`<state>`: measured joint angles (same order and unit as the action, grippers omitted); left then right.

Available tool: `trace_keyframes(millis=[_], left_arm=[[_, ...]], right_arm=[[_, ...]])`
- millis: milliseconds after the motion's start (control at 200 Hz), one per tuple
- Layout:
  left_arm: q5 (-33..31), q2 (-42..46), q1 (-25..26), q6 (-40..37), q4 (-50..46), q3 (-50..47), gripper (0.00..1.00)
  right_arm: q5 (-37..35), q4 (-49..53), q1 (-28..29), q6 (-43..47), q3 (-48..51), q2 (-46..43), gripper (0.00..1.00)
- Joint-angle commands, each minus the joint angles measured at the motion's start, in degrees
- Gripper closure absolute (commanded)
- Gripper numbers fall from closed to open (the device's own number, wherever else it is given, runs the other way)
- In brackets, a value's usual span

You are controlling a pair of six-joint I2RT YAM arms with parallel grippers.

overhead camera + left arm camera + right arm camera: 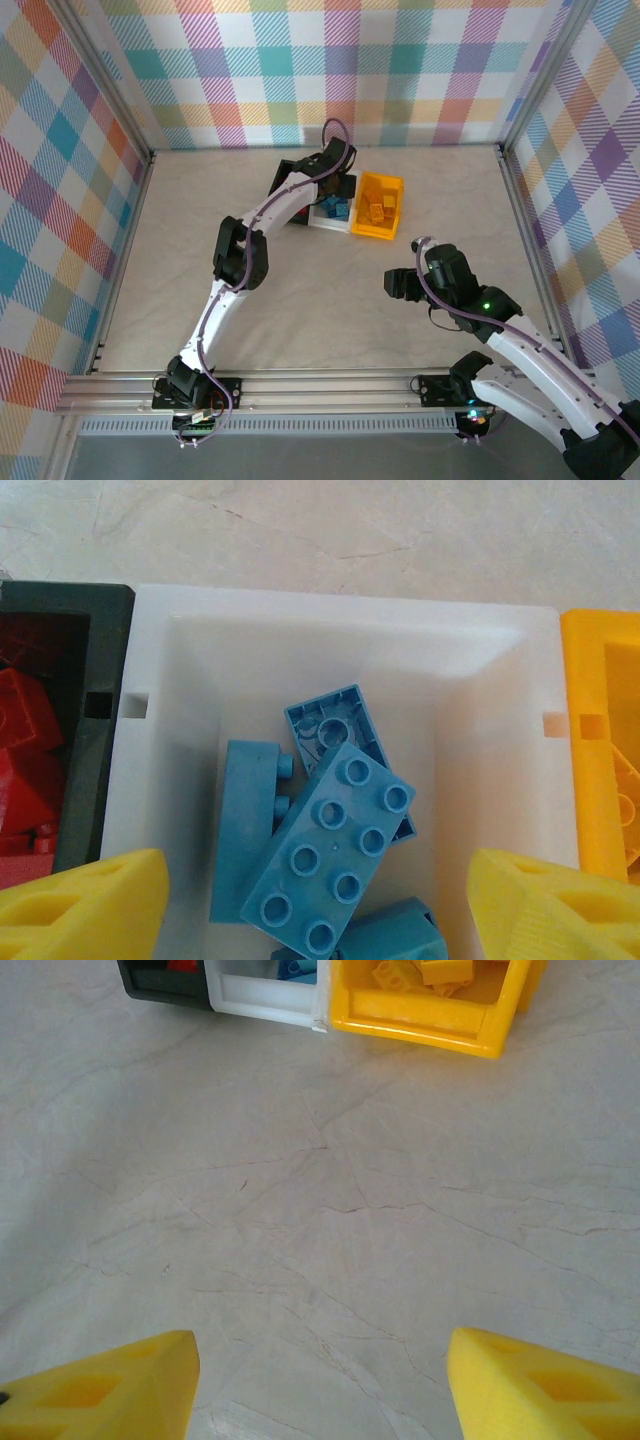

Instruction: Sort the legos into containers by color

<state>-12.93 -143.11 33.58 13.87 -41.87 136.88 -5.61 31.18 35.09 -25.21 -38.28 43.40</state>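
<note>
Possible trouble first: hooking the rim of the white bin (150, 780) with a yellow fingertip while pulling up and away. Cause: left jaws hanging low over this bin, spread nearly as wide as the bin itself. Could then drag the whole row, since black bin (100, 630), white bin and yellow-orange bin (590, 680) look joined side by side. Could also shake bricks out over the low walls. Second risk: closing again by mistake on the top blue brick (330, 850) and carrying an already sorted piece back out. Only a judgement, and seems a small risk.

Left jaws: released, grasping nothing. In the left wrist view, one tip at the lower left corner and the other at the lower right corner, with the blue bricks (250, 820) in the lower middle of the frame between them, touching neither tip. Top blue brick lying studs up and slanted over the others, inside the white bin. Red bricks (25, 740) at the left edge, in the black bin.

Right jaws: released as well, empty, hovering over bare desk (320, 1190) and well apart from the bins along the top edge of the right wrist view. Yellow-orange bricks (440, 970) at the upper middle there, inside the yellow-orange bin.

Looks close to finished, judging by the top view.
</note>
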Motion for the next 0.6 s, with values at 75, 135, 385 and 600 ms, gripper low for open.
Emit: trace_keyframes(millis=[75,135,385,600], left_arm=[[0.5,1.5,-0.36,-0.16,-1.29,1.55,0.21],[0.6,2.31,-0.39,-0.17,-1.45,1.54,0.21],[2.04,11.14,0.23,-0.45,0.2,-3.41,0.21],[2.71,30.91,1.15,-1.64,8.43,-25.62,0.18]], right_arm=[[0.15,-0.36,-0.03,-1.68,1.36,-0.07,0.33],[0.26,-0.68,-0.02,-1.77,1.43,0.11,0.33],[-0.57,-1.01,-0.02,-1.12,0.26,1.3,0.25],[-5.11,-3.1,-0.06,8.54,-2.27,5.73,0.09]])
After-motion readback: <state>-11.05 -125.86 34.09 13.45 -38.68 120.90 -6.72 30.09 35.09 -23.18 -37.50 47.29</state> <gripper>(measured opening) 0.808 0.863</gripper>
